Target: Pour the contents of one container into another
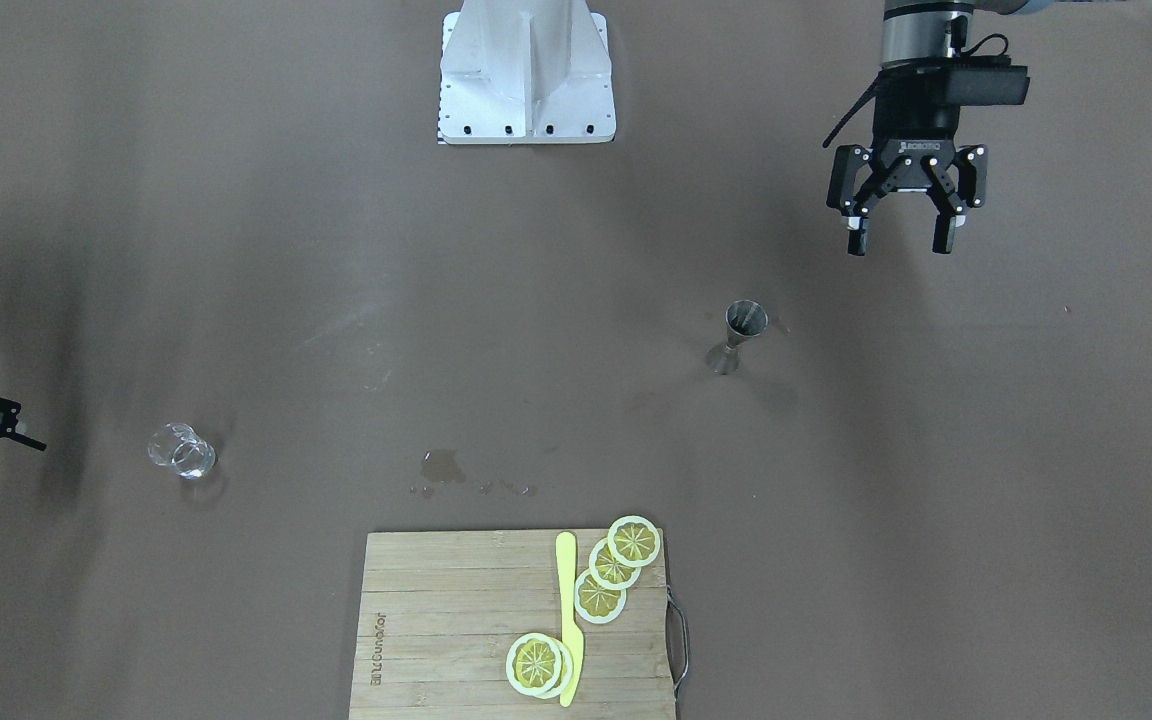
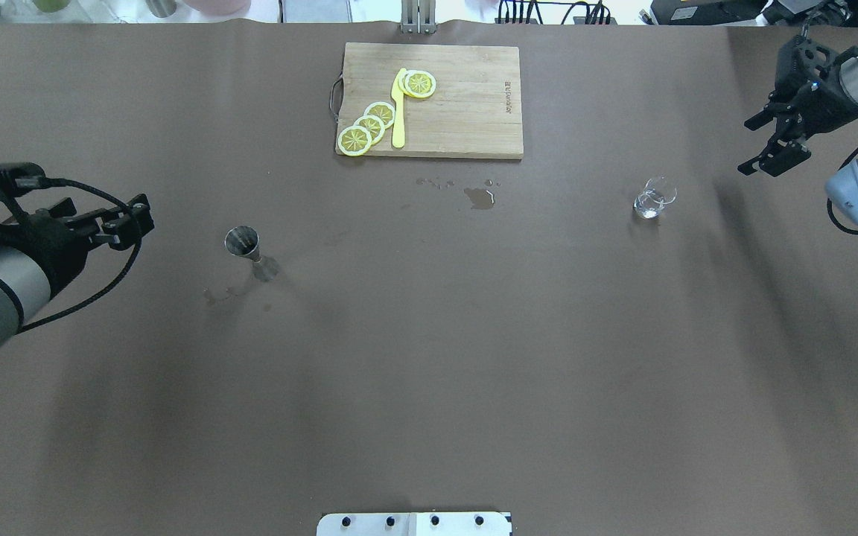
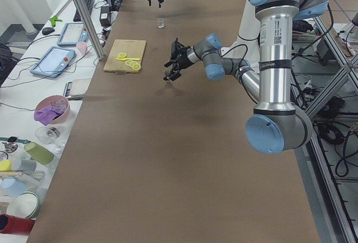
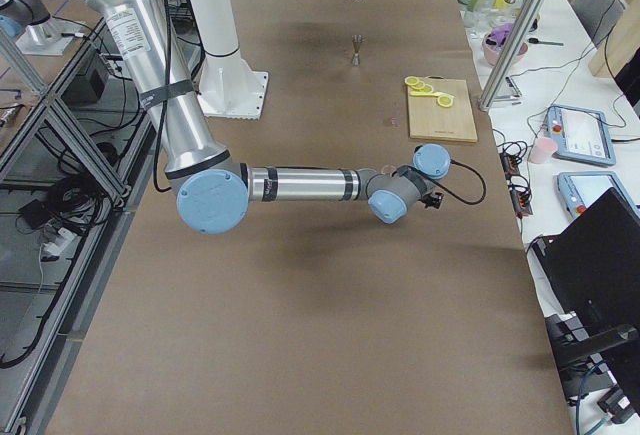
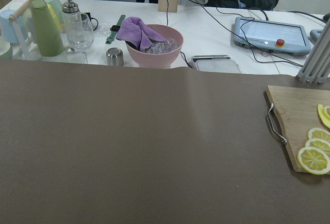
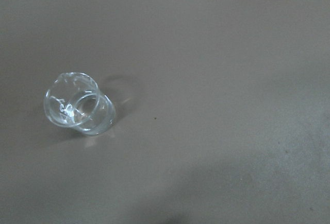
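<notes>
The small steel jigger (image 1: 741,335) (image 2: 248,249) stands upright on the brown table, left of the middle in the overhead view. My left gripper (image 1: 900,243) (image 2: 135,222) hangs open and empty above the table, off to the jigger's side and apart from it. Far across the table stands the short clear glass tumbler (image 1: 181,452) (image 2: 653,198), which also fills the right wrist view (image 6: 80,110). My right gripper (image 1: 8,488) (image 2: 753,147) hovers open beside the glass, a short way off. The left wrist view shows no jigger.
A wooden cutting board (image 1: 456,620) (image 2: 466,112) at the far edge holds lemon slices (image 1: 616,565) and a yellow knife (image 1: 568,620). Small wet puddles (image 1: 444,465) (image 2: 481,196) lie before it. Bowls, cups and tablets crowd the side bench (image 5: 154,44).
</notes>
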You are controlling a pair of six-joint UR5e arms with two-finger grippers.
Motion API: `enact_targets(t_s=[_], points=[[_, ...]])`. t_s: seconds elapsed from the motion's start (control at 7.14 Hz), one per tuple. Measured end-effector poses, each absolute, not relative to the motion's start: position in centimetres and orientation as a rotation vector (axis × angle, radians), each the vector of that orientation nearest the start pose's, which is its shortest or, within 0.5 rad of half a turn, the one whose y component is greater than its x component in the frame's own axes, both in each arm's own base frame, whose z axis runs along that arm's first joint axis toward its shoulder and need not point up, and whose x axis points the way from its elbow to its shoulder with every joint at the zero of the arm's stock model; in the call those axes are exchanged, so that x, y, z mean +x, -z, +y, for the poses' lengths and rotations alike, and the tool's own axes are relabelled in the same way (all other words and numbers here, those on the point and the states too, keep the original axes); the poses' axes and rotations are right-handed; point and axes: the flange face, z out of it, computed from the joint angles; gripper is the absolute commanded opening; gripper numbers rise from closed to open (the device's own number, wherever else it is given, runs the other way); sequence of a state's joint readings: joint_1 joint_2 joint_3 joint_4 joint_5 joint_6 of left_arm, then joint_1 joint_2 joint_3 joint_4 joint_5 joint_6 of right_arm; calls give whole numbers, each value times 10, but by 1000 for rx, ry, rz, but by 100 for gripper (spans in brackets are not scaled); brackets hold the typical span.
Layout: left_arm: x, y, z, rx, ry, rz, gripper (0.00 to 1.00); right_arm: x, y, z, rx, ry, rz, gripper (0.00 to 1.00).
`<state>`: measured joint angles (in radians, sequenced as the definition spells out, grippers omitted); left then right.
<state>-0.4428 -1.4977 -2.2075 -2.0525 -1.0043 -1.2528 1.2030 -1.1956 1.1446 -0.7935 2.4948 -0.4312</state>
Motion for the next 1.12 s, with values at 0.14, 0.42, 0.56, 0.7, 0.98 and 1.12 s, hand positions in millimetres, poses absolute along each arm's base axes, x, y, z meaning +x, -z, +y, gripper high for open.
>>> enact_targets(t_s=[0.14, 0.42, 0.56, 0.7, 0.98, 1.12], points=[[324, -333, -334, 900, 408, 749, 97, -189, -560, -635, 746, 1041, -918, 100], [371, -338, -324, 951, 416, 735, 96, -206, -547, -637, 738, 1011, -954, 100], [394, -338, -323, 975, 421, 728, 94, -215, -541, -637, 730, 997, -969, 100], [413, -339, -317, 1004, 423, 725, 94, -220, -539, -634, 724, 978, -984, 100], [442, -355, -303, 1060, 444, 746, 96, -228, -538, -627, 717, 934, -1014, 100], [454, -364, -299, 1081, 459, 760, 96, -231, -539, -623, 728, 935, -1024, 100]])
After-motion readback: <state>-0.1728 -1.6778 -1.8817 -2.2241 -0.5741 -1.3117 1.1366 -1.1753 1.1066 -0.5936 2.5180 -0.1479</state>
